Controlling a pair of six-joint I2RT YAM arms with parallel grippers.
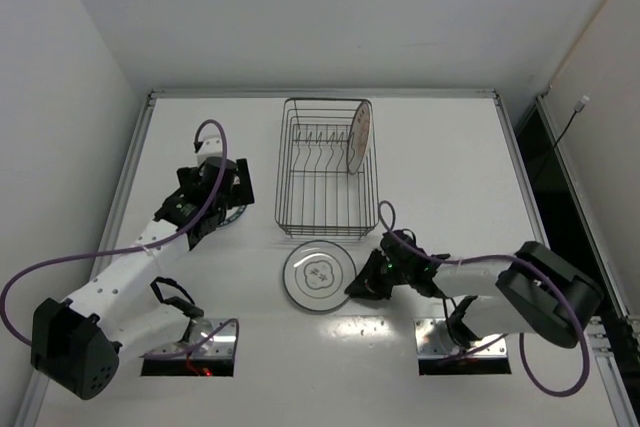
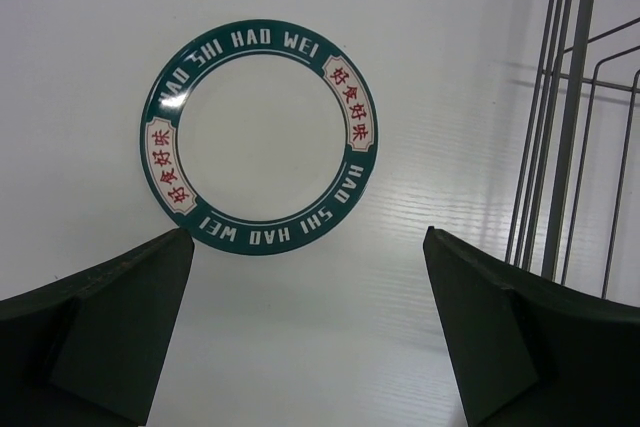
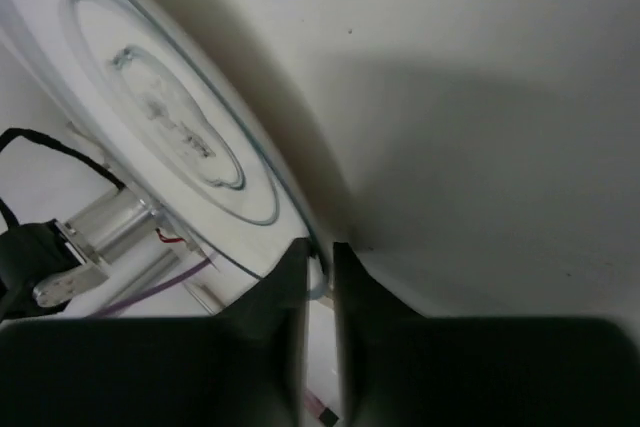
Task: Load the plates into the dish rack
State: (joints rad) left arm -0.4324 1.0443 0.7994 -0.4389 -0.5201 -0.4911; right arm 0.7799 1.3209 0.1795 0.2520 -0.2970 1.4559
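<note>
Rack (image 1: 325,227) sits centre-far on the table (image 1: 450,167), long axis running near–far, w/ a row of upright tines inside. Sunburst plate (image 1: 358,137) is in it, standing on edge at the far-right end against the right wall, face turned left.

Grey-motif plate (image 1: 318,275) lies flat, face up, just near of the rack's near wall and apart from it. R gripper (image 1: 362,284) reaches in from the right, low to the table. Its jaws are clenched on the plate's right rim: the wrist view shows the rim pinched between the two fingers (image 3: 270,337), w/ only a thin gap between them. Can't tell if that edge is off the table.

L gripper (image 2: 310,337) is left of the rack, jaws released wide, nothing between them. It hangs over a 3rd one, the green-rimmed plate (image 2: 260,137), which has white lettering + red characters on the rim. That plate lies flat on the table, near the rack's near-left corner, and in the top view it's mostly hidden under the gripper. Rack wires show at the right edge of the L wrist view, beside that plate but not touching.

In the way: the rack's near wall stands between the grey-motif plate and the tines. R arm's purple cable (image 1: 383,215) loops up nr the rack's near-right corner.
</note>
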